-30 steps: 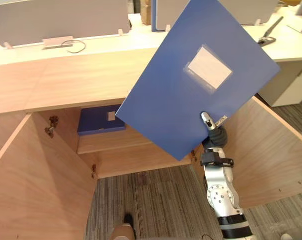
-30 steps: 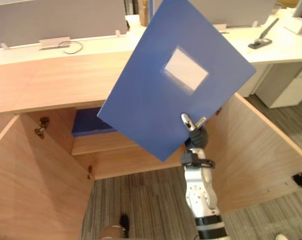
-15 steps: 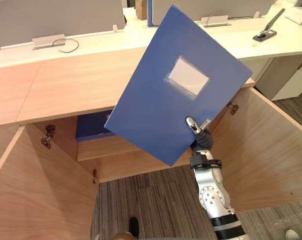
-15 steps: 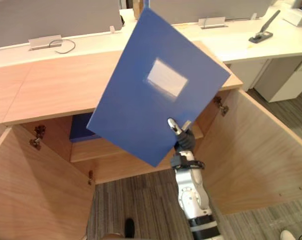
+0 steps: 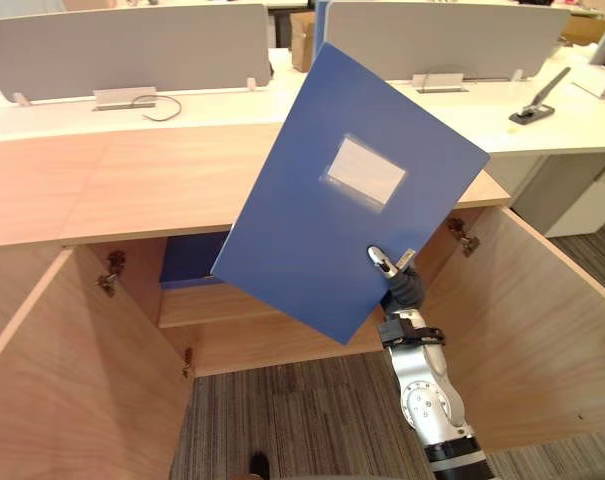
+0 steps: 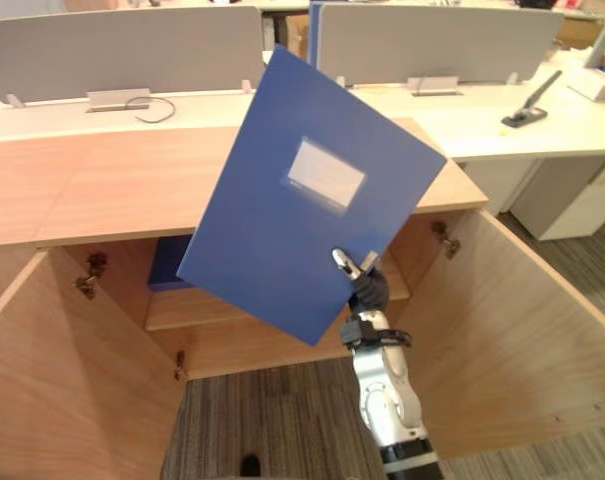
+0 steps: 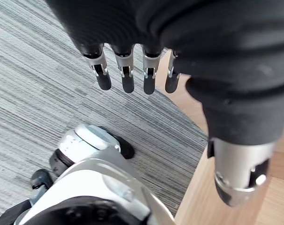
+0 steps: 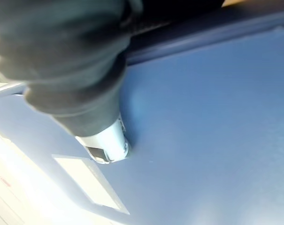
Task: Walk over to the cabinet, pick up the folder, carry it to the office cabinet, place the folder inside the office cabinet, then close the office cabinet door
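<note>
A long white table point(image 5: 232, 100) spans the background. Two grey divider screens stand on it, the left screen point(image 5: 122, 45) and the right screen point(image 5: 442, 35), with a cardboard box point(image 5: 304, 35) showing between them. A thin black cable point(image 5: 162, 108) loops near the left screen; a black stapler point(image 5: 537, 100) lies towards the right end. Striped grey carpet point(image 5: 292, 420) covers the floor.

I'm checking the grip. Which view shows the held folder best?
The left eye view: the whole blue folder shows, pinched at its lower right edge by the right hand. The right eye view matches; the right wrist view shows part of its cover.
</note>
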You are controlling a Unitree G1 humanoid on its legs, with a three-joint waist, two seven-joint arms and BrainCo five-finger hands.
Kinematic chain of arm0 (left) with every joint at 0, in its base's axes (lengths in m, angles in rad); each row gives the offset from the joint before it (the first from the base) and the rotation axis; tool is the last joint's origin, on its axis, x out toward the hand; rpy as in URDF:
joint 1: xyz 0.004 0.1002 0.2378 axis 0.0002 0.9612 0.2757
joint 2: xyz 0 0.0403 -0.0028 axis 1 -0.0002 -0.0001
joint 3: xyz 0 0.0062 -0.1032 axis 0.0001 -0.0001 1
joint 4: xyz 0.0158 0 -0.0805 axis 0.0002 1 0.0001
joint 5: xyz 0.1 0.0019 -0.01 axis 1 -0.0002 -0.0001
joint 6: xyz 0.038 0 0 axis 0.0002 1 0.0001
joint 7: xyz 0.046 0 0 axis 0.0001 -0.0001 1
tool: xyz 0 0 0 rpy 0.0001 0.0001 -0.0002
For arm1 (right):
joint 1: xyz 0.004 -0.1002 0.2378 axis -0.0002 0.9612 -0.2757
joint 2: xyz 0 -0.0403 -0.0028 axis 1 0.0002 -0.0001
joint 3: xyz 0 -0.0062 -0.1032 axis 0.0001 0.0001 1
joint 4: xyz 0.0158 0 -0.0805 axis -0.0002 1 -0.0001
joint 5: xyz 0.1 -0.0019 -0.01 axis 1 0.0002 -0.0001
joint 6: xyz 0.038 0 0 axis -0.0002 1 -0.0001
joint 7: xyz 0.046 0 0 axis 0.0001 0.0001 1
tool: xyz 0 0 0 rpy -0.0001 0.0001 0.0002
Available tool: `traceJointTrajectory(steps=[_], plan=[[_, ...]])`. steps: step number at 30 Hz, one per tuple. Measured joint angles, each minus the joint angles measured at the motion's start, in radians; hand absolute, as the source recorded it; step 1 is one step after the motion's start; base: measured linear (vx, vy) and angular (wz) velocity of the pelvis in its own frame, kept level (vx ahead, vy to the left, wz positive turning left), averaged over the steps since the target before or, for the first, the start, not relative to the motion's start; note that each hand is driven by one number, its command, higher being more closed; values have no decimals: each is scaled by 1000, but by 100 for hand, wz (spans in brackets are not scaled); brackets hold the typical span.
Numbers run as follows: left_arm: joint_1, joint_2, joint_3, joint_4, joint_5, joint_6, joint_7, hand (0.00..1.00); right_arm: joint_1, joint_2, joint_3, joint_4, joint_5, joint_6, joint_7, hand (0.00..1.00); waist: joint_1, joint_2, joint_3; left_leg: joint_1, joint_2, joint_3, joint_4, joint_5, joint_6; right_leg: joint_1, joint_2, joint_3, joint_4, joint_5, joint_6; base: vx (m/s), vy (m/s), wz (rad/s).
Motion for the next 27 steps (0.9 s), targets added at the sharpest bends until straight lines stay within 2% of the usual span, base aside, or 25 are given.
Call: traceJointTrajectory(steps=[2, 6, 10, 12, 14, 20, 24, 27], plan=[[3, -1, 6, 0, 5, 0, 0, 0, 5, -15, -2, 0, 0, 0, -1, 100, -5, 3, -3, -10, 19, 11, 0, -3, -7, 0, 25, 2, -29, 6, -7, 33, -112, -17], [1, -1, 0, -3, 6, 0, 0, 0, 37, -47, -3, 0, -3, 1, 0, 100, -5, 15, -10, -10, 30, 19, 0, -9, -15, 17, 42, 3, -57, 13, -13, 82, -52, -4], [-9, 3, -42, -54, 6, -4, -18, 0, 62, -96, 3, 23, -45, 38, 34, 100, -5, 18, -13, -8, 26, 34, 0, -10, -17, 38, 42, 3, -84, 18, -5, 82, 2, 1], [-11, 6, -61, -69, 13, -8, -29, 0, 71, -142, 20, 29, -116, 63, 60, 100, -5, 18, -13, -8, 25, 44, 0, -17, -27, 38, 41, 5, -89, 19, -4, 34, 25, -4], [-11, 13, -69, -70, 39, -12, -44, 0, 75, -200, 56, 28, -311, 83, 97, 100, -8, 17, -13, -5, 23, 54, 0, -21, -32, 38, 39, 10, -92, 22, 1, 10, 31, -9], [-7, 21, -81, -69, 90, -19, -67, 0, 70, -249, 169, 25, -642, 87, 177, 100, -5, 17, -13, 8, 22, 77, 0, -28, -41, 35, 37, 37, -92, 31, 6, -37, 31, -13], [-3, 25, -86, -63, 101, -24, -72, 0, 20, -279, 260, 99, -736, 79, 202, 100, 0, 17, -12, 1, 20, 81, -1, -26, -36, 27, 38, 44, -107, 49, 0, -81, 30, -5], [-5, 27, -87, -60, 102, -26, -73, 0, -32, -297, 280, 169, -767, 78, 202, 100, 3, 18, -3, -43, 19, 78, -1, -17, -24, -9, 39, 40, -113, 65, -2, -103, 31, 0]])
